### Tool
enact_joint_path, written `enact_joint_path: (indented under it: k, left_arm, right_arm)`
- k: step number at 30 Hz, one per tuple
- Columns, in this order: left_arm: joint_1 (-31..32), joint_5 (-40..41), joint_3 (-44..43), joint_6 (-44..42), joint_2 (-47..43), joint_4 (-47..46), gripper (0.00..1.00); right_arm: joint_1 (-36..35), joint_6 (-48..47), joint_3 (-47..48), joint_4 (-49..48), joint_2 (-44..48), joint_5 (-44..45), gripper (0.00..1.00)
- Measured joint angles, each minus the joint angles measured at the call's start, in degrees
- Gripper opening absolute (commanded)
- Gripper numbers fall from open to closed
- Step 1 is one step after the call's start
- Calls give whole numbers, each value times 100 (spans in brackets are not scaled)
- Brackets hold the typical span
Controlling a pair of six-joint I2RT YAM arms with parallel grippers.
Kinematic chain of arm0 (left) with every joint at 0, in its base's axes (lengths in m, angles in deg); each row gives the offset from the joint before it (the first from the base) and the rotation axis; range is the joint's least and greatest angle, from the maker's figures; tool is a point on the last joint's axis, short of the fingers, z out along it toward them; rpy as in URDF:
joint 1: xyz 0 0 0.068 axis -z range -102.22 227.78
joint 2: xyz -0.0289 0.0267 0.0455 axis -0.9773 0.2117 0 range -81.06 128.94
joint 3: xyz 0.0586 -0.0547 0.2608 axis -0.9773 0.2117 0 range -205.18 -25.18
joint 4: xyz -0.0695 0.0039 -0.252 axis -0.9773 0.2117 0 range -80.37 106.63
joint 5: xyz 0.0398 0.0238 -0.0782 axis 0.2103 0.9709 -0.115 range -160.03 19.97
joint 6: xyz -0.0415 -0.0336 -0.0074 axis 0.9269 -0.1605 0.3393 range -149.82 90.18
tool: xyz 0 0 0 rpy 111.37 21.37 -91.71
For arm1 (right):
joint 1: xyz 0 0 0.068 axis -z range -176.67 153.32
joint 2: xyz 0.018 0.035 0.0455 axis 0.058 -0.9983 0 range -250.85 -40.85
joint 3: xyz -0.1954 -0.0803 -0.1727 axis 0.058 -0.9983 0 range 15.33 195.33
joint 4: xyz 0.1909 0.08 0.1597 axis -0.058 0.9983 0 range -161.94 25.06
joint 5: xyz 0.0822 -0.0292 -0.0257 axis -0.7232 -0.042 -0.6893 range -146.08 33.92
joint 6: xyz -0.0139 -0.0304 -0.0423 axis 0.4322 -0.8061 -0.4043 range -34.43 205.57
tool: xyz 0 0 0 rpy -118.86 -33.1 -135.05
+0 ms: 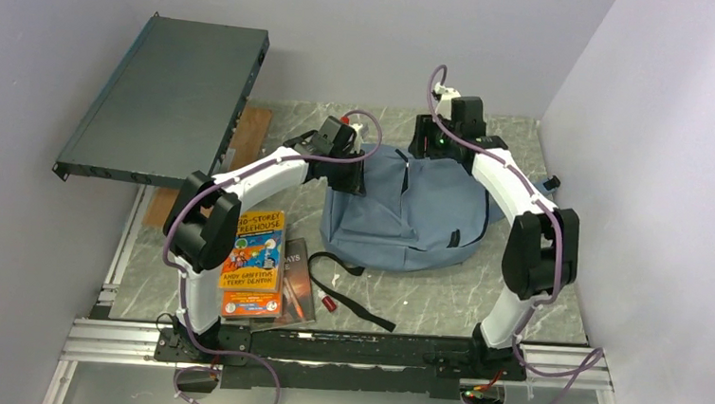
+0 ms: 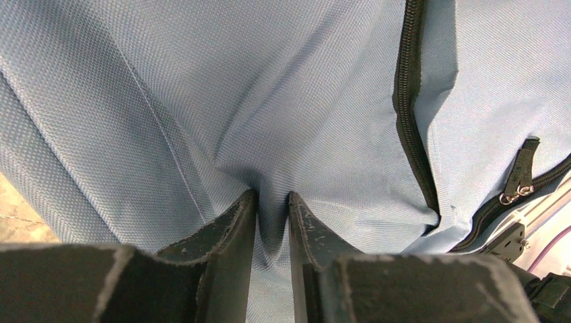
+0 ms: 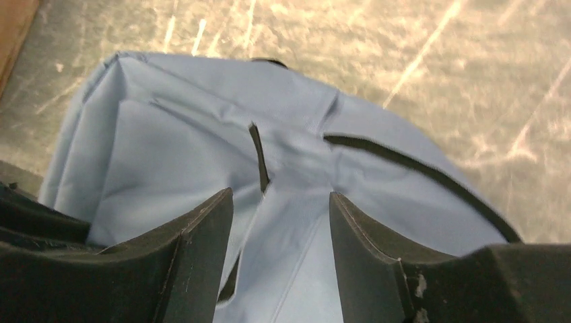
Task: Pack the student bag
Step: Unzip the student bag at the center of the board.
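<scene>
The student bag [image 1: 410,210] is a blue-grey backpack lying flat on the marble table, straps trailing toward the front. My left gripper [image 1: 354,171] is at the bag's far left corner. In the left wrist view it [image 2: 272,196] is shut on a pinched fold of the bag's fabric [image 2: 202,101], beside a dark zipper [image 2: 407,101]. My right gripper [image 1: 429,140] is at the bag's far top edge. In the right wrist view it [image 3: 281,195] is open, its fingers straddling the bag's fabric [image 3: 175,155] near a dark zipper opening [image 3: 258,156].
Three books lie front left: two colourful ones [image 1: 254,261] and a dark one [image 1: 296,283] beside them. A small red object [image 1: 328,303] sits by a black strap [image 1: 352,297]. A dark flat panel [image 1: 166,98] leans on the left wall, a wooden board [image 1: 249,133] beneath.
</scene>
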Motion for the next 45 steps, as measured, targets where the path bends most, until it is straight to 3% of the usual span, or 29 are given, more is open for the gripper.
enact_joint_path:
  k: [7, 12, 15, 21, 33, 39, 45]
  left_arm:
    - [0, -96, 2, 0, 0, 24, 23]
    - [0, -160, 2, 2, 0, 26, 21]
    - [2, -175, 2, 2, 0, 26, 20]
    - [2, -195, 2, 2, 0, 31, 19]
    - [7, -192, 2, -2, 0, 44, 17]
    - [11, -195, 2, 0, 9, 46, 9]
    - [11, -192, 2, 2, 35, 46, 6]
  right_arm:
    - [-31, -275, 1139, 232, -994, -695, 53]
    - [-63, -396, 1327, 352, -1403, -1209, 32]
    - [-85, -420, 1517, 409, -1598, -1394, 27]
    - [-85, -420, 1591, 466, -1690, -1593, 37]
    - [-85, -723, 1611, 566, -1725, -1362, 42]
    - [-85, -820, 1657, 638, -1823, -1187, 42]
    - [-85, -861, 1683, 658, -1888, -1137, 51]
